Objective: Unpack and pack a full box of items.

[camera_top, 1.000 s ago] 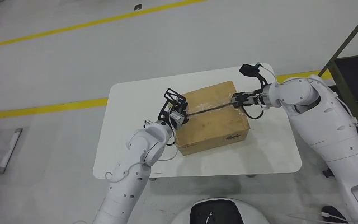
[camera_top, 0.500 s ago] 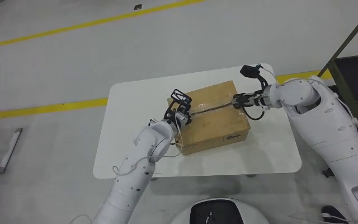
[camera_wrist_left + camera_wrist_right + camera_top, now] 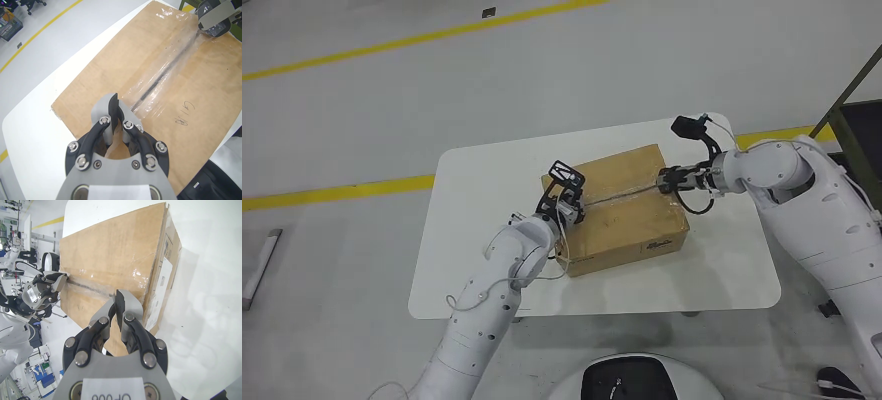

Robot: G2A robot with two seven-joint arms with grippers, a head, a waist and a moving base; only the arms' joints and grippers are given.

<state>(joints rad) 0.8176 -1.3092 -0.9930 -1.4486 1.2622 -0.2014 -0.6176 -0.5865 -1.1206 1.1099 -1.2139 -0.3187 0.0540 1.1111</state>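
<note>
**A:** Where did the box sit?

**B:** About the middle of the table (image 3: 462, 270). The box (image 3: 627, 230) was sealed, with tape (image 3: 160, 75) running from 9 to 3 o'clock across its top.

**A:** And your grippers?

**B:** My left gripper (image 3: 115, 100) was at the tape's 9 o'clock end and my right gripper (image 3: 117, 296) at 3. Both had their fingers together, gripping nothing I could see.

**A:** How would it handle?

**B:** Stiff card, I judged, heavy if full, and the tape slick. I'd have caught a tape end or a flap edge.
</note>
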